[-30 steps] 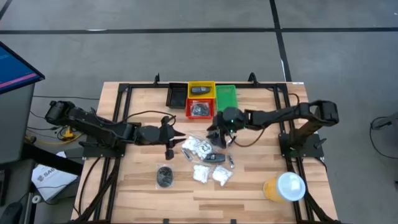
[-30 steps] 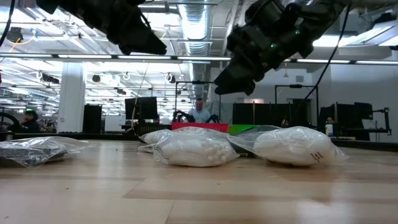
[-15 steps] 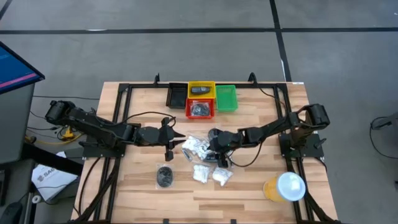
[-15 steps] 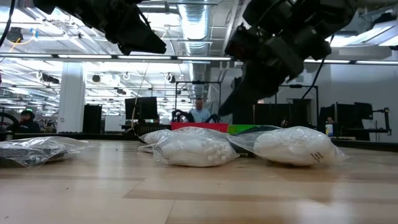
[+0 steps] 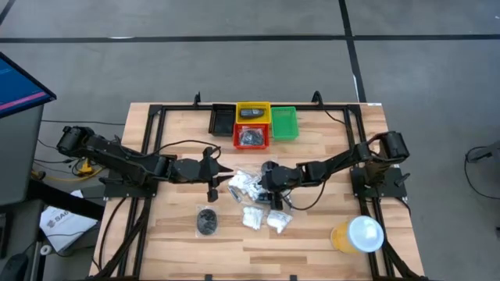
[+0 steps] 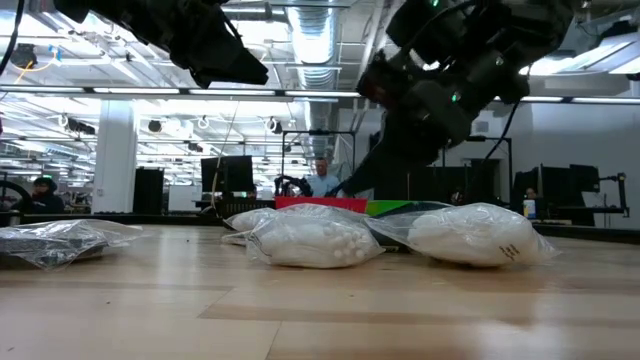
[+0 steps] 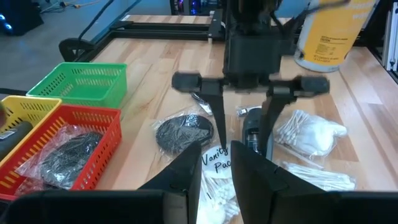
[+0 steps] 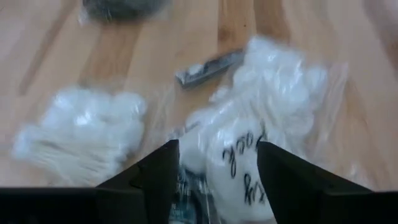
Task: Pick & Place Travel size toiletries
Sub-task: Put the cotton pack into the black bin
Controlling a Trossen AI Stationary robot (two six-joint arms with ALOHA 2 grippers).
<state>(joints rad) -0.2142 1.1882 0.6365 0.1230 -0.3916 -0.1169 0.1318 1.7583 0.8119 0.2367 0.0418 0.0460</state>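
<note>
reaching in from the table's right edge, the right gripper (image 5: 269, 187) has dropped from beside the green bin (image 5: 284, 123) to the pile at the table's middle within the last second; you can read this as the start of a new pick. its fingers (image 8: 163, 171) stand apart, straddling a clear packet (image 8: 245, 146) with handwriting on it and a black oblong piece (image 7: 252, 127) just under the tips; nothing is clamped yet. from the left wrist view you see those fingers pointing down at a slant, one at the edge of a dark grey round disc (image 7: 183, 132), the other on the black piece.

the left gripper (image 5: 212, 173) hangs near the table's middle, left of the pile, fingers close together with a narrow gap and holding nothing.

remaining toiletries: white crinkly packets (image 6: 305, 238) toward the front edge, a little silvery tube (image 8: 208, 67), and another bagged dark disc (image 5: 207, 221) nearer the front-left. the red bin (image 5: 251, 137) and yellow bin (image 5: 252, 113) at the back edge already hold items. much sorting appears left.
</note>
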